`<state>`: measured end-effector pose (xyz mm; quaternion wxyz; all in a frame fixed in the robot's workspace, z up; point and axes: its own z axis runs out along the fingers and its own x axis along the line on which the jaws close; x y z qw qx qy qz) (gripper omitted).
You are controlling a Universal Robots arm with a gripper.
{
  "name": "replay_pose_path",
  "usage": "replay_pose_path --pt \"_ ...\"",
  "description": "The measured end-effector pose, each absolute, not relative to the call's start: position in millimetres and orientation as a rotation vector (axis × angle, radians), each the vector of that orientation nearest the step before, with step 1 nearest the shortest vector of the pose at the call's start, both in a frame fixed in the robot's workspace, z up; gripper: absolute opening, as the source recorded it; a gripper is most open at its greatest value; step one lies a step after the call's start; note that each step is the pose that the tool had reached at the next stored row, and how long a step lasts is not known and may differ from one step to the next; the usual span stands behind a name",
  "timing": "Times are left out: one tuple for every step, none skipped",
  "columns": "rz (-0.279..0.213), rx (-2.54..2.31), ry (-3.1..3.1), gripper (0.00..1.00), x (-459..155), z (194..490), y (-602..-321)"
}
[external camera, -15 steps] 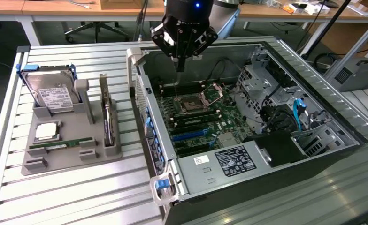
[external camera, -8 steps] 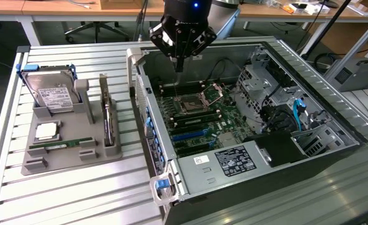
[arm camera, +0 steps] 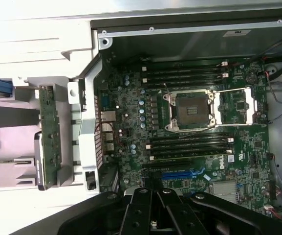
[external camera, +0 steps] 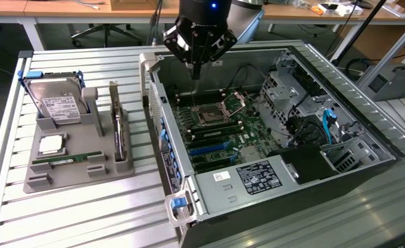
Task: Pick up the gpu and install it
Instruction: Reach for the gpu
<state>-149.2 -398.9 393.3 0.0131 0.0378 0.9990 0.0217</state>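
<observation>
A Universal Robots arm's gripper (external camera: 196,74) hangs above the open computer case (external camera: 220,188), over the end of the case farthest from the camera in the exterior view. Its jaws are pressed together and grasp nothing.

The gpu (external camera: 118,129) has not been picked up. It stands on edge in a slot of the grey tray (external camera: 72,178) on the slatted table (external camera: 85,217), towards the exterior view's left, just outside the case's side wall and well apart from the gripper.

The exterior view takes in the rest of the tray: a hard drive (external camera: 59,106) with a white label propped at its far end, and a narrow green memory stick (external camera: 68,159) standing on edge near its front. It also shows the case on its side with its motherboard (external camera: 209,129) facing up.

The wrist view looks straight down past the dark gripper (arm camera: 153,193) onto the motherboard (arm camera: 131,122). It picks out the open CPU socket (arm camera: 192,110), black memory slots on either side of it, and a blue expansion slot (arm camera: 182,174) close to the fingers (arm camera: 141,210). Beyond the case (arm camera: 189,44) wall, the gpu (arm camera: 49,132) appears edge-on from above in its holder.
</observation>
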Motion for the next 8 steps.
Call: replay_pose_path --pt "0.068 0.118 3.113 0.11 -149.4 393.3 -398.9" --pt "0.068 0.118 3.112 0.11 -149.7 393.3 -398.9" --pt "0.068 0.118 3.113 0.11 -150.0 393.3 -398.9" --pt "0.067 0.118 3.113 0.11 -150.2 393.3 -398.9" --pt "0.068 0.118 3.113 0.11 -150.5 393.3 -398.9" --pt "0.068 0.118 3.112 0.11 -150.9 393.3 -398.9" --pt "0.068 0.118 3.112 0.11 -151.3 393.3 -398.9" --pt "0.068 0.118 3.113 0.11 -151.9 393.3 -398.9"
